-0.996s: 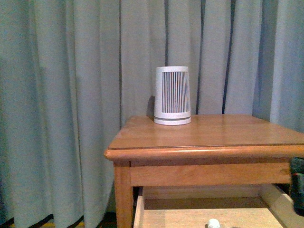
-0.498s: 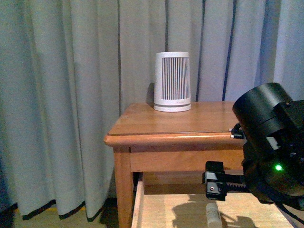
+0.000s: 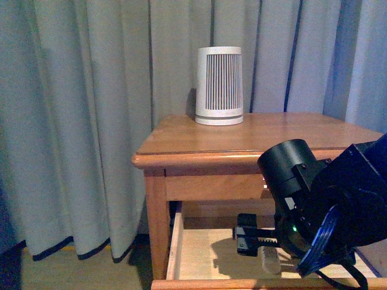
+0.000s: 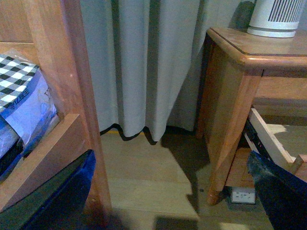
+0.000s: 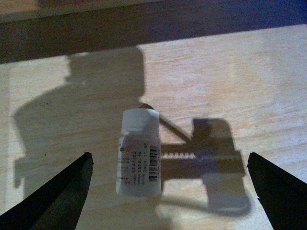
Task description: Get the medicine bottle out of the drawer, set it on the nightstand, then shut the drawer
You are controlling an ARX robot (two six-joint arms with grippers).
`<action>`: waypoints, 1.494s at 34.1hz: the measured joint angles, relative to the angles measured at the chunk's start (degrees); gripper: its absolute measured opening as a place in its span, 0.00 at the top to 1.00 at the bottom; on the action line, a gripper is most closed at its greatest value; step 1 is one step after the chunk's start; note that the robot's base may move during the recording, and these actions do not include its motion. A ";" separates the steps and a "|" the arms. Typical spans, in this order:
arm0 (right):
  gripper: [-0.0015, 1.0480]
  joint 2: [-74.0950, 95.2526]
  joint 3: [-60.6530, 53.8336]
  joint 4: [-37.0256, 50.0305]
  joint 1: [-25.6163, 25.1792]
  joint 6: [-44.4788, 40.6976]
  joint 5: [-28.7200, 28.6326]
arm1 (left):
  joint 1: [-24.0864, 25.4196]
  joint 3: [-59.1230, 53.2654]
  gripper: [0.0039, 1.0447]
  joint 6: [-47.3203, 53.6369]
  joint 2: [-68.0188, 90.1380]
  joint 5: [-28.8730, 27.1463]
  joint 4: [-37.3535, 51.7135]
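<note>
**Hovering over the med bottle: R jaws apart, nothing gripped**

The R gripper (image 5: 169, 158) hangs inside the open drawer (image 3: 196, 257) w/ its jaws spread wide. The medicine bottle (image 5: 139, 163) lies on its side on the pale wood floor btwn the two fingers (image 5: 57, 196) and touches neither.

The bottle is a small white cylinder w/ a white cap pointing toward the far end of the drawer. Its paper label has a barcode and lines of fine print, too small to read. Bottle and gripper both throw hard shadows on the wood.

The L gripper (image 4: 170, 158) is low down, left of the nightstand (image 3: 199, 142), over the floor. Its jaws are also apart and hold nothing. In its wrist view the fingers show only as dark blurred wedges at the corners.

In the front view the black R arm (image 3: 326, 211) hides only the cap end of the bottle, leaving most of it visible just below the gripper body. The arm also covers the right part of the drawer. The drawer front is cut off by the lower edge of the frame.

Farther back, the nightstand's orange-brown top carries a white ribbed cylinder (image 3: 219, 86), upright near the far edge. Behind everything hangs a grey curtain (image 3: 78, 121), reaching approx to the floor.
</note>
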 joint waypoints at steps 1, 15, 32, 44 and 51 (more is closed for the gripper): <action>0.07 0.50 0.35 0.44 0.02 0.02 0.00 | 0.00 0.00 0.06 0.00 0.00 0.00 0.00; 0.07 6.80 6.38 -1.66 0.39 1.01 -0.02 | 0.00 0.00 0.06 0.00 0.00 0.00 0.00; 0.46 10.10 9.03 -2.32 1.09 2.19 0.20 | 0.00 0.00 0.06 0.00 0.00 0.00 0.00; 0.72 10.08 8.37 -0.55 1.11 1.62 0.52 | 0.00 0.00 0.06 0.00 0.00 0.00 0.00; 0.72 6.67 6.45 0.85 1.11 0.33 1.99 | 0.00 0.00 0.06 0.00 0.00 0.00 0.00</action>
